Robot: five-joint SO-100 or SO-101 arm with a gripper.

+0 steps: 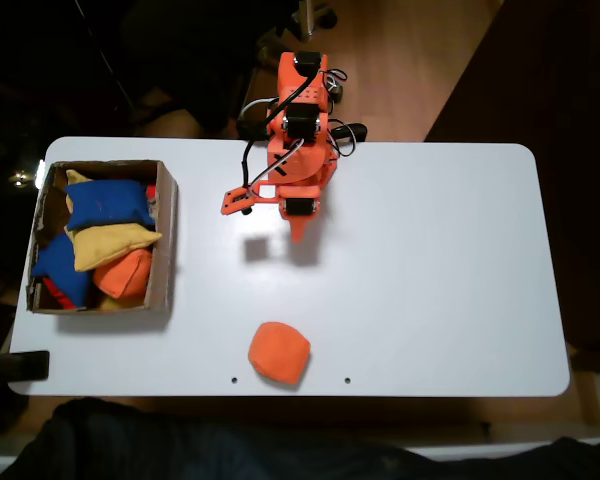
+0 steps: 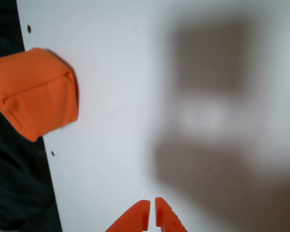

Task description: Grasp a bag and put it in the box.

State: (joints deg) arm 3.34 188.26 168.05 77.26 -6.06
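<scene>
In the fixed view the gripper (image 1: pixel 298 234) hangs empty, well short of the bag (image 1: pixel 278 353) lying near the table's front edge; the box (image 1: pixel 166 240) sits left. In the wrist view its fingertips (image 2: pixel 143 215) are nearly closed, so it should open wide before descending squarely over the bag (image 2: pixel 36 92).

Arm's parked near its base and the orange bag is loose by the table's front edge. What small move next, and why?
Probably open the fingers and reach the gripper out toward the bag. In the wrist view the fingers sit almost together and hold nothing, and the bag lies well apart from them near the table edge. The box comes later.
</scene>
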